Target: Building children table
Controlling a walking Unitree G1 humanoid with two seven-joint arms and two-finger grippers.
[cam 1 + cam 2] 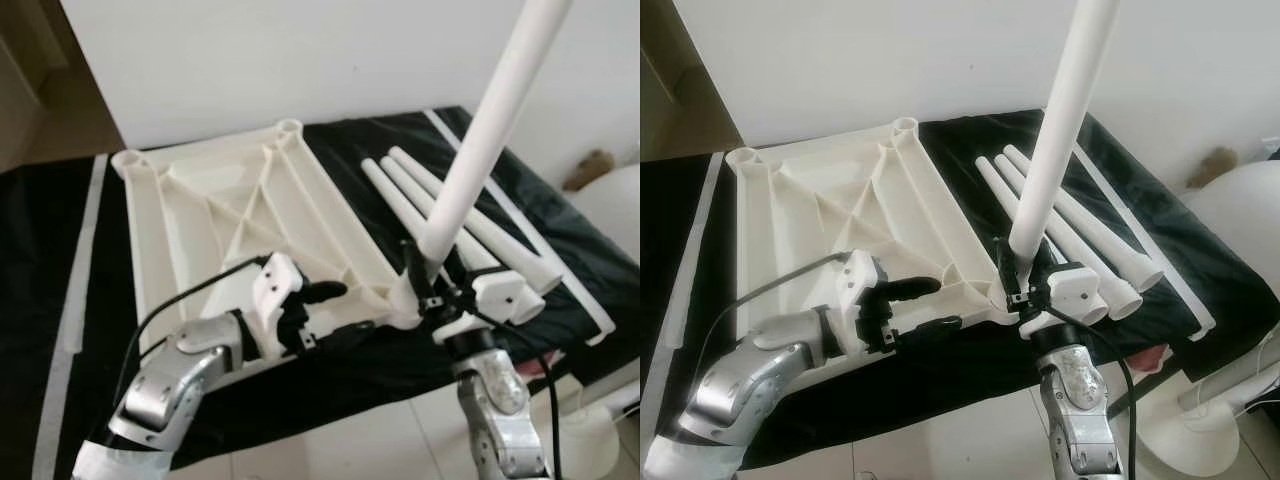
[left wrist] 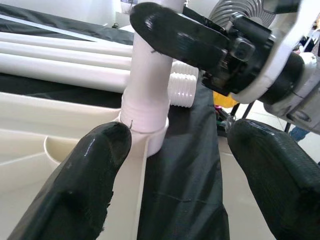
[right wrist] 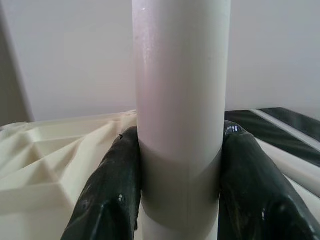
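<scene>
We've got the right end effector (image 1: 1015, 283) clamped on the upright white leg (image 1: 1055, 130), seated in the near-right corner socket of the upside-down tabletop (image 1: 790, 215). Left end effector (image 1: 925, 305) sits spread apart at that near edge. Three spare legs (image 1: 1090, 250) lie just right, centre-frame.

A black cloth (image 1: 60, 260) is covering the surface and hanging over its near edge, with white strips (image 1: 82, 262) running along its sides. A plain white wall (image 1: 300, 50) is standing behind it. Pale floor tiles (image 1: 970, 440) are showing below. A white fan (image 1: 1240, 250) is standing to the right on a round base (image 1: 1200, 440).
</scene>
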